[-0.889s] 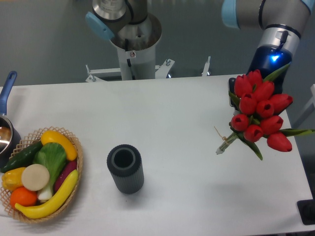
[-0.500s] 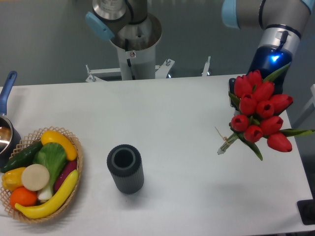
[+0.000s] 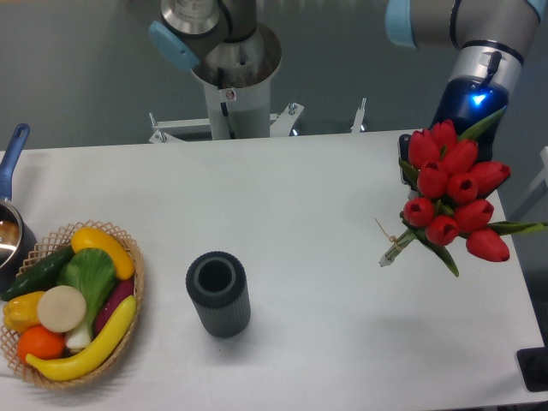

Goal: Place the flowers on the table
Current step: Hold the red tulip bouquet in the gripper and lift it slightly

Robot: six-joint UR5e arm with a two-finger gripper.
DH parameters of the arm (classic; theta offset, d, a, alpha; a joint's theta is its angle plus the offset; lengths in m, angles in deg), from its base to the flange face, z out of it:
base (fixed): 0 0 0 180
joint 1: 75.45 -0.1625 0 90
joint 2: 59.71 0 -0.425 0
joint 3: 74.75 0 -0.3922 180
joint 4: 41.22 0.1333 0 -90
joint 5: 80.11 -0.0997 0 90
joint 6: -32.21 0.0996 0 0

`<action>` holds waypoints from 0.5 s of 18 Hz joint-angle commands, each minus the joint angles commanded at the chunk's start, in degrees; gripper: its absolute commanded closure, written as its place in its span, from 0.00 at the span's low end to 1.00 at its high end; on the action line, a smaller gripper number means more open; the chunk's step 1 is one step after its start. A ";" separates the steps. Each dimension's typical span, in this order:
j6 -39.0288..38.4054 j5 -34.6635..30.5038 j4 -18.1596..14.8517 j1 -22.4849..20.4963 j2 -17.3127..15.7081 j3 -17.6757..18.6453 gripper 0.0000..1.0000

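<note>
The flowers [image 3: 454, 205] hang over the table [image 3: 325, 197] at its right side, so the carry step is in hand. The gripper is hidden behind the blooms; its opening cannot be told. Next: lower, then release.

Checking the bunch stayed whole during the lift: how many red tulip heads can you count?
10 on the flowers over the right side of the table: six in the upper cluster, three in a row below, one at the lower right. Others may hide behind these.
</note>
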 joint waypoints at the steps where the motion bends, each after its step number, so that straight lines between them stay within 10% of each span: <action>1: 0.09 -1.85 0.09 0.09 -0.44 0.44 0.63; 9: 1.40 -17.58 -0.09 2.80 -1.68 0.97 0.63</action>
